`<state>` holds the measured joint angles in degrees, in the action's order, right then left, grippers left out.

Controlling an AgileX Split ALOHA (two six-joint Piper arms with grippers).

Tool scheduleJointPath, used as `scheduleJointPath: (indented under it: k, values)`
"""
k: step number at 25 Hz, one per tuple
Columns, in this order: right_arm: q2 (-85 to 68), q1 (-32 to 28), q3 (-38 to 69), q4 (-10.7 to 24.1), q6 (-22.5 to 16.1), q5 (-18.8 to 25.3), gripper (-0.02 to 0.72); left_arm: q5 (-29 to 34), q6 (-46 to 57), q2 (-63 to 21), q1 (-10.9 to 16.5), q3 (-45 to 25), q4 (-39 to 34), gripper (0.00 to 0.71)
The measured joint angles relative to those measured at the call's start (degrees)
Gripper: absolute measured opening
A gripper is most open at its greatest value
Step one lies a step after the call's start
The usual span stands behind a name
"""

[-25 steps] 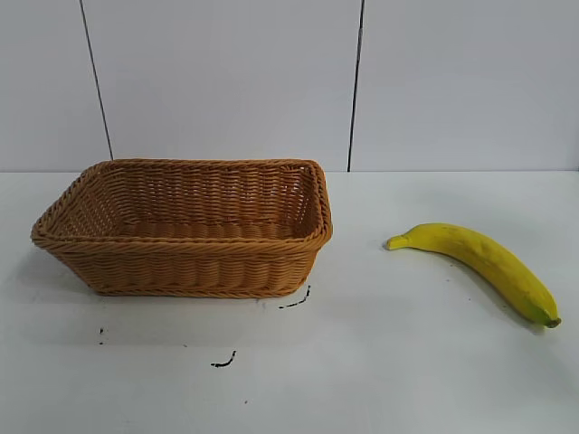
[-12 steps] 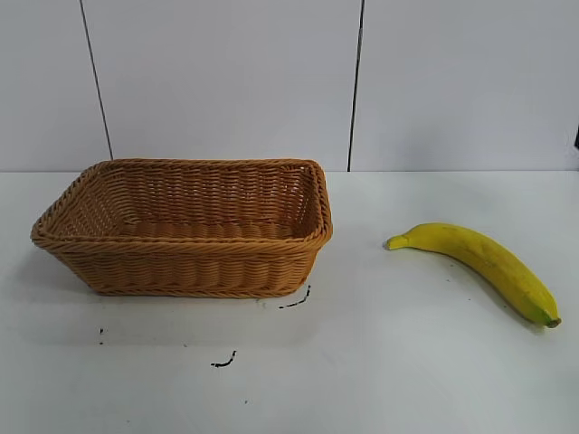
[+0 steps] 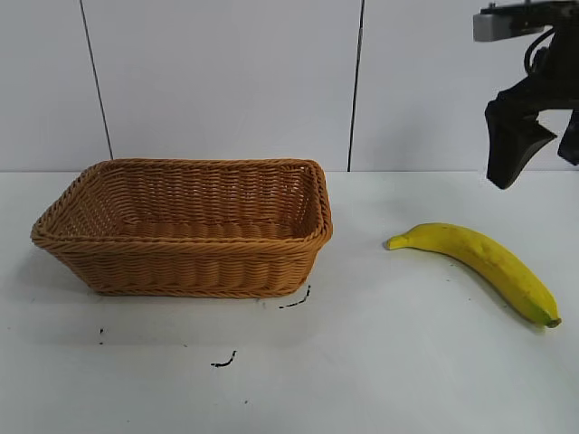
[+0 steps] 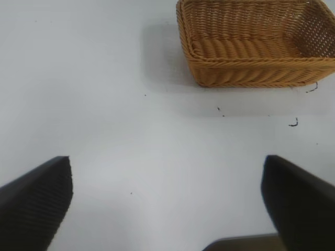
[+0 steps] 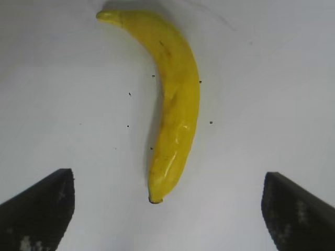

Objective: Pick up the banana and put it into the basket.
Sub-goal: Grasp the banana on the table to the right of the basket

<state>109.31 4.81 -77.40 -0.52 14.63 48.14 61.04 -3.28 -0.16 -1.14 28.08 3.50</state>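
The yellow banana (image 3: 479,258) lies on the white table at the right, stem toward the basket. The tan wicker basket (image 3: 190,267) stands at the left and holds nothing. My right gripper (image 3: 536,167) hangs open in the air above the banana's far side, touching nothing. In the right wrist view the banana (image 5: 178,104) lies lengthwise between the wide-apart fingers of the right gripper (image 5: 167,178), well below them. My left gripper (image 4: 166,162) is open and empty over bare table, and the basket (image 4: 251,73) stands farther off in its view. The left gripper is out of the exterior view.
A white panelled wall (image 3: 226,81) stands behind the table. Small black marks (image 3: 223,362) dot the table in front of the basket. Bare table lies between basket and banana.
My right gripper has come into the exterior view at the top right, above the banana. The banana and the basket have not moved.
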Motion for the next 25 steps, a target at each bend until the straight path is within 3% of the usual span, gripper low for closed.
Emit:
scheduleJointPath:
  k: [7, 18, 21, 22, 24, 25]
  values:
    - [7.6, 0.0, -0.1, 0.0, -0.9, -7.5, 0.696, 0.0, 0.0, 0.0, 0.0, 0.0, 0.0, 0.695]
    - [13.2, 0.0, -0.1, 0.9, -1.0, -10.2, 0.696, 0.0, 0.0, 0.0, 0.0, 0.0, 0.0, 0.695]
    - [13.2, 0.0, -0.1, 0.9, -1.1, -10.2, 0.585, 0.0, 0.0, 0.0, 0.0, 0.0, 0.0, 0.695]
    - [13.2, 0.0, -0.1, 0.9, -1.4, -10.2, 0.522, 0.0, 0.0, 0.0, 0.0, 0.0, 0.0, 0.695]
    - [13.2, 0.0, -0.1, 1.0, -1.8, -10.2, 0.321, 0.0, 0.0, 0.0, 0.0, 0.0, 0.0, 0.695]
    - [13.2, 0.0, -0.1, 0.9, -2.1, -10.1, 0.324, 0.0, 0.0, 0.0, 0.0, 0.0, 0.0, 0.695]
